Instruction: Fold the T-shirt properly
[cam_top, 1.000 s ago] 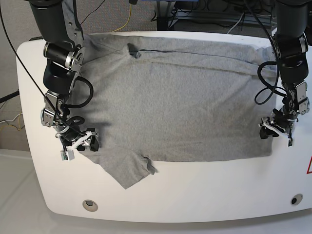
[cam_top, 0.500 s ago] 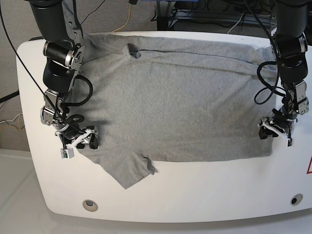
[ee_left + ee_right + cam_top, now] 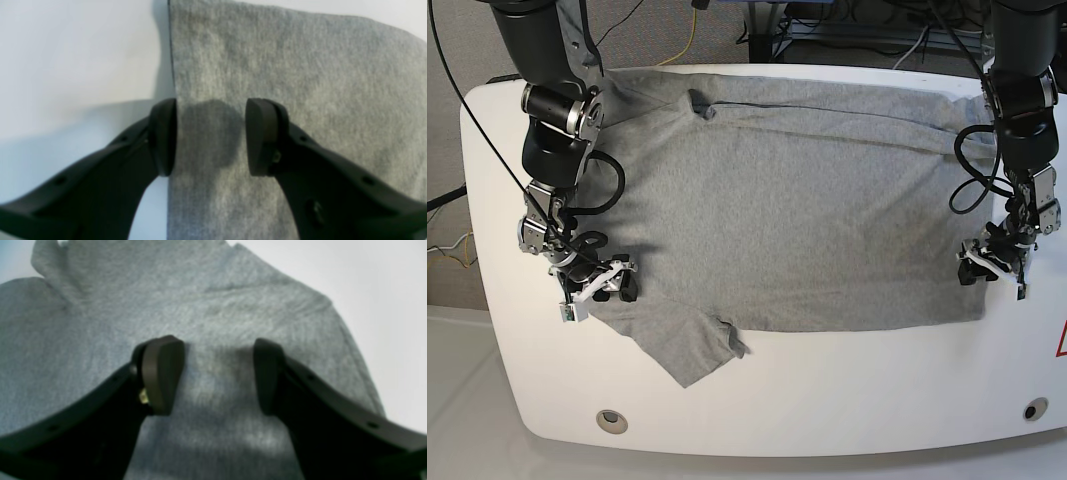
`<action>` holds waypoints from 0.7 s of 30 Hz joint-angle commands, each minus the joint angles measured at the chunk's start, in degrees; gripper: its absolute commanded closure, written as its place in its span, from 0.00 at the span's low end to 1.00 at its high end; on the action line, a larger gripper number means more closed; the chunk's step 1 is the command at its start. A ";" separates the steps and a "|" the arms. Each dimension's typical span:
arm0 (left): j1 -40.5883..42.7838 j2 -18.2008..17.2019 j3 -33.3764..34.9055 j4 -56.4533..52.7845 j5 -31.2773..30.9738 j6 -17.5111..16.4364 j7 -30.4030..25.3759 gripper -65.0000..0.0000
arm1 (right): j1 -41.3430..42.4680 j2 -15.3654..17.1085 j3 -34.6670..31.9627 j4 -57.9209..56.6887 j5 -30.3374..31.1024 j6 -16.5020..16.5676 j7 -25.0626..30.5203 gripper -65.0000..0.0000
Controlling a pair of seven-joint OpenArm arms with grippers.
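One thing changed if you compare with a second back: your right gripper [image 3: 605, 287] has slid a bit toward the table's middle and now sits further onto the cloth near the sleeve, with the arm above it shifted too. Your left gripper [image 3: 989, 268] hasn't budged, and the T-shirt [image 3: 787, 200] lies the same as before.

So where's the shirt? It's spread flat across the white table [image 3: 847, 400], reaching the far edge, plain grey side up, with one sleeve [image 3: 689, 348] poking out toward the near edge.

In the left wrist view your left gripper [image 3: 210, 136] straddles the shirt's straight edge: one finger [image 3: 163, 136] sits right at the edge, against bare table, the other on fabric. Jaws are parted with cloth lying between them, nothing pinched.

In the right wrist view your right gripper [image 3: 218, 376] hangs over the T-shirt [image 3: 217, 300] with both fingers above fabric, also spread apart, holding nothing.

Can't read any writing on the shirt. Only marking is part of a red triangle [image 3: 1061, 342] at the table's edge, cut off by the frame.
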 commanded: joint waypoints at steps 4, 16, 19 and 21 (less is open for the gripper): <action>-1.06 -1.09 -0.20 1.24 -0.33 0.40 -0.31 0.53 | 1.95 0.69 -0.17 2.10 0.73 -1.21 1.28 0.46; -1.28 -0.70 -0.10 0.63 -0.41 0.12 -0.31 0.52 | 1.25 0.44 0.25 2.27 0.68 -4.36 0.71 0.46; -1.46 -0.66 -0.05 0.34 -0.44 0.22 -0.57 0.53 | 0.98 0.43 0.23 2.88 0.89 -3.62 0.26 0.46; -1.47 -0.62 -0.06 0.32 -0.43 0.17 -0.67 0.53 | 0.78 0.39 0.20 3.08 0.96 -3.33 0.10 0.47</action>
